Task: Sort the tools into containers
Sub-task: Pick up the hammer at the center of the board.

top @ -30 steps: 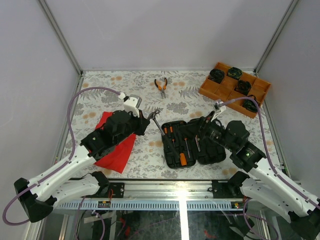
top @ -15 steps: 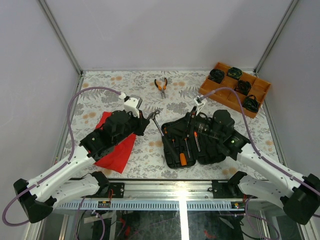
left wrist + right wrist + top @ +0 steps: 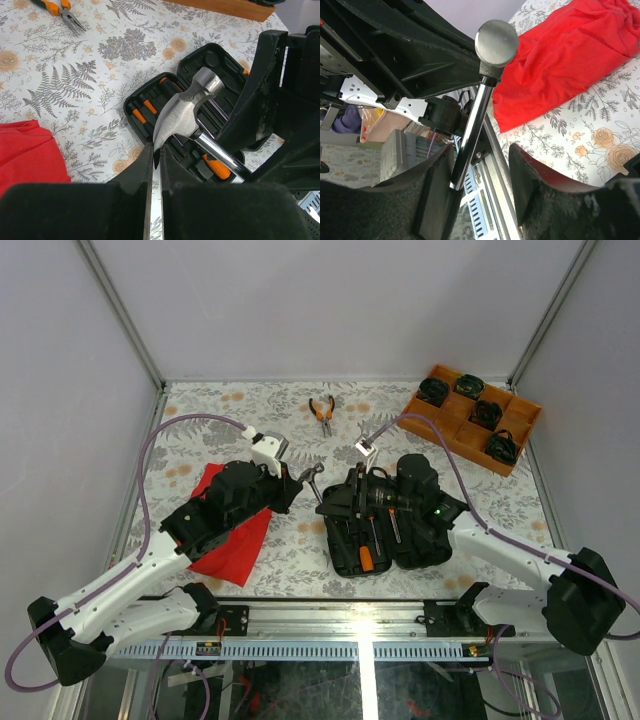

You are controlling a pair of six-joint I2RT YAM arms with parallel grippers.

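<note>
Over the left edge of the open tool case [image 3: 428, 546], the hammer [image 3: 186, 111] hangs clear of the worktop [image 3: 215, 420], its steel head up and its shaft slanting down toward the case. The left end effector [image 3: 155, 159] has its fingers pressed together on the tip of the hammer's claw, pinching it. The shaft runs on between the fingers of the right end effector [image 3: 482, 155], which reaches in from the other side. Those fingers are spread: in the right wrist view the shaft lies close along one finger [image 3: 437, 195], with a clear gap to the other, so there is no grip there. From that view the round striking face points at the camera.

The case lies flat near the front edge of the worktop, both halves open. Screwdrivers [image 3: 366, 558] with orange and black handles sit in its moulded slots in the left half.

The pliers [image 3: 321, 412] lie by themselves on the flowered worktop, well behind the case and apart from both arms. A red cloth [image 3: 235, 535] lies crumpled to the left of the case, partly under the left arm. An orange tray [image 3: 420, 426] holding dark round items stands in the far right corner.
</note>
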